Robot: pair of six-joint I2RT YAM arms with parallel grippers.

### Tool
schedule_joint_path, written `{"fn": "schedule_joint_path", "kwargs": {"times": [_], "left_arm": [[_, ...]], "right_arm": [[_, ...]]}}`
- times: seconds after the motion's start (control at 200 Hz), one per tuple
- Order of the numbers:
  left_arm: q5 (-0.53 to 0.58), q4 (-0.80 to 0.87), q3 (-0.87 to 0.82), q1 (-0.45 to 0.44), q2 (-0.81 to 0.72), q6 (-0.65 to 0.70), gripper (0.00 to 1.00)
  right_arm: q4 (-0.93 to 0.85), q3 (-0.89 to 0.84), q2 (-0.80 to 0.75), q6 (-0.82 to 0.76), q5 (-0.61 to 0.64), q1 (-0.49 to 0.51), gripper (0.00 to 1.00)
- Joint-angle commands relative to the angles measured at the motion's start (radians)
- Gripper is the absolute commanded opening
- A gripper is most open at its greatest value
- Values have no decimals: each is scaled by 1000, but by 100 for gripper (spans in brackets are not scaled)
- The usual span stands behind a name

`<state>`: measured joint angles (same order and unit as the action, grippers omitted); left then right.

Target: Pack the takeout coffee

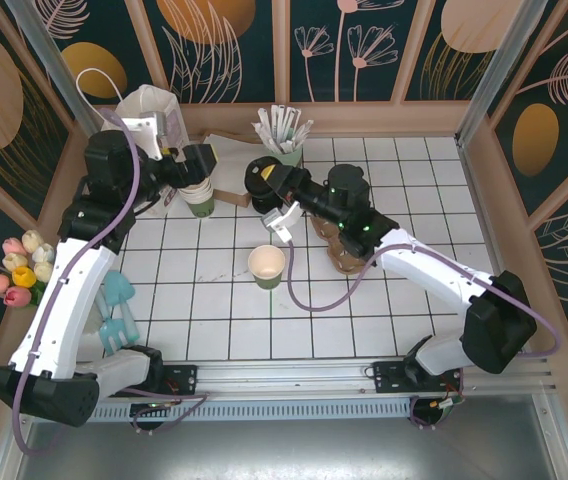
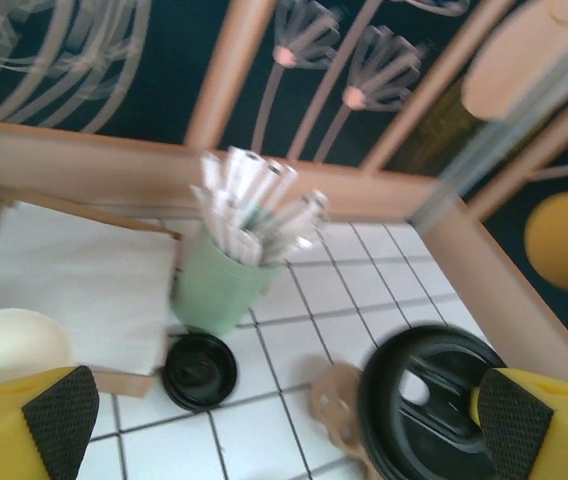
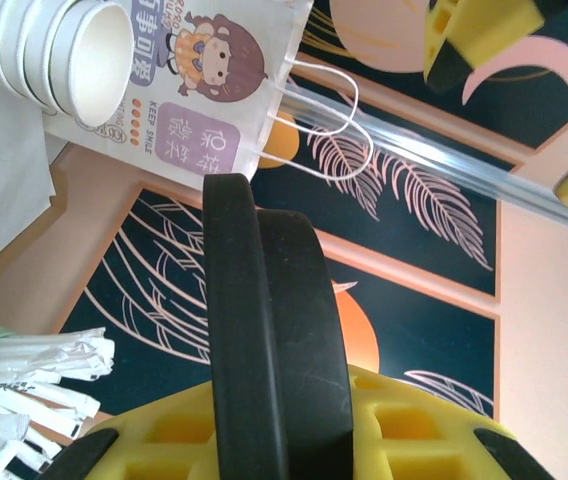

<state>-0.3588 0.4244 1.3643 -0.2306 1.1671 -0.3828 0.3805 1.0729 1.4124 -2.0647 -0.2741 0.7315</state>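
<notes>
Clearly, the right claw point(image 3: 284, 445) is clamped on the black lid point(image 3: 274, 300). We see the lid standing on edge between the yellow fingers, its rim toward the wrist camera. From above, this claw point(image 1: 267, 185) sits at the back of the bench point(image 1: 419, 175), just beside the mint green holder point(image 1: 286, 150) of white sticks.

The green-sided cup point(image 1: 266, 264) stands upright and lidless near the middle of the bench. It is apart from the held lid and closer to the arm bases. A brown cardboard carrier point(image 1: 344, 250) lies to its right, partly under the right arm.

The left claw point(image 2: 286, 425) has its jaws spread wide and holds nothing; we see one black pad at each lower corner of its wrist view. Between them a second lid point(image 2: 199, 370) lies flat on the tiles just in front of the holder point(image 2: 219, 290). From above, we find this claw point(image 1: 204, 165) at the back left, by the stack of cream-rimmed cups point(image 1: 201, 198). A white paper bag point(image 1: 154, 110) stands behind it against the wall.
</notes>
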Motion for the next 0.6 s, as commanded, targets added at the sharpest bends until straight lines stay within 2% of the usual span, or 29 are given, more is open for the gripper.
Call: {"fn": "schedule_joint_path", "kwargs": {"times": [0.0,0.22,0.385,0.596], "left_arm": [[-210,72,16,4,13,137,98],[-143,296,116,-42,107,247,95],[-126,378,199,-110,194,293,84],[-153,417,278,-113,276,300,73]], "right_arm": [[0,-3,-33,-373,-115,-4,0],[-97,13,-44,-454,-145,0,0],[-61,0,-31,-460,-157,7,0],[-46,-16,-32,-463,-180,12,0]]}}
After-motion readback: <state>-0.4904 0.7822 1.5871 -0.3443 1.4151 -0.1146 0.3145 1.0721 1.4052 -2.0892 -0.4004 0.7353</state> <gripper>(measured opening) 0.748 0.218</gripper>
